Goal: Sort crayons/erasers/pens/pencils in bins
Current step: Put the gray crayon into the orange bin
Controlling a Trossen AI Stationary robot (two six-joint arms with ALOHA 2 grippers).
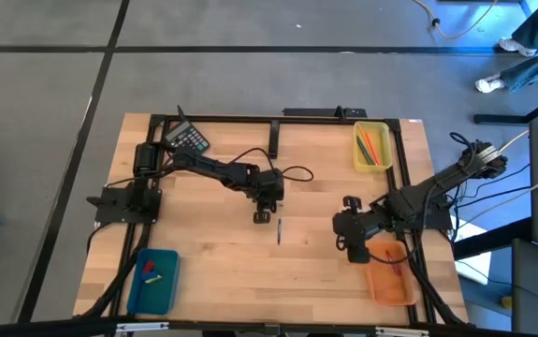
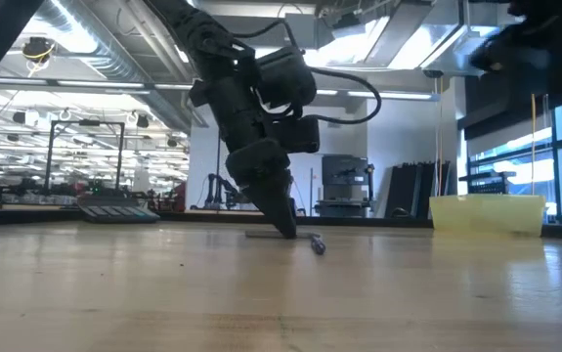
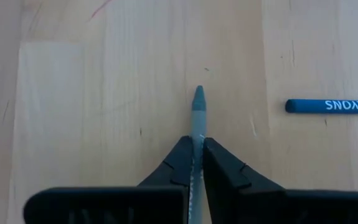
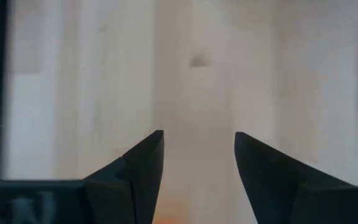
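Observation:
My left gripper is near the table's middle, fingers pointing down at the tabletop. It is shut on a slim grey stick. A slim blue stick lies on the wood beside it and also shows in the high view. My right gripper is open and empty, just left of the orange bin. The yellow bin at the far right holds orange and green crayons. The teal-blue bin at the near left holds small erasers. My left gripper pinches the grey stick's shaft between its two fingers, back from the pointed end. The fingers come from above, slanting down. The stick lies level at the tabletop; I cannot tell whether it is lifted off the wood.
A black calculator lies at the far left of the table. A black frame rail runs along the far edge. Bare wood lies between the two grippers and along the near edge.

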